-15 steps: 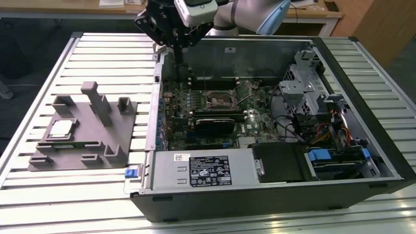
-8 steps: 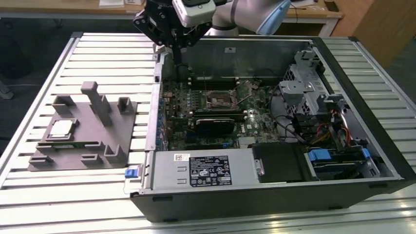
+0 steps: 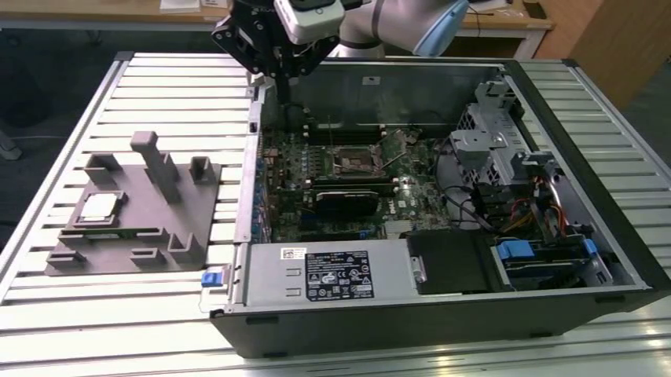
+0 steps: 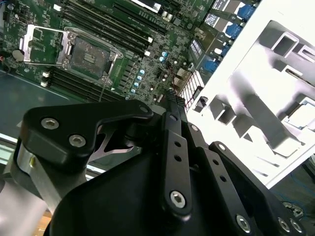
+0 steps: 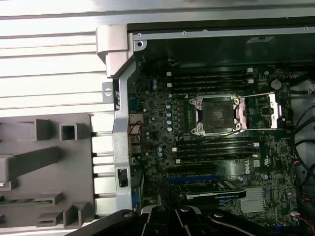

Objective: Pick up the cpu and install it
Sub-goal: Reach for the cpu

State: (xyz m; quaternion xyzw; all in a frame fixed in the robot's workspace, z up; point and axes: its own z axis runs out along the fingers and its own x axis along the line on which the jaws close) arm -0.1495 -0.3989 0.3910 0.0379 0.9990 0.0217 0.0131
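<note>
While the cpu (image 3: pixel 97 206) lies flat on the grey fixture (image 3: pixel 157 228), out on the counter (image 3: pixel 157 86) beside the computer case (image 3: pixel 419 326), the end effector (image 3: pixel 281 85) hangs well apart from it, over the case's far edge, pinched shut and empty. Pick-up step, I'd say, not yet begun; a grasp calls for an opened end effector squarely above the cpu.
</note>
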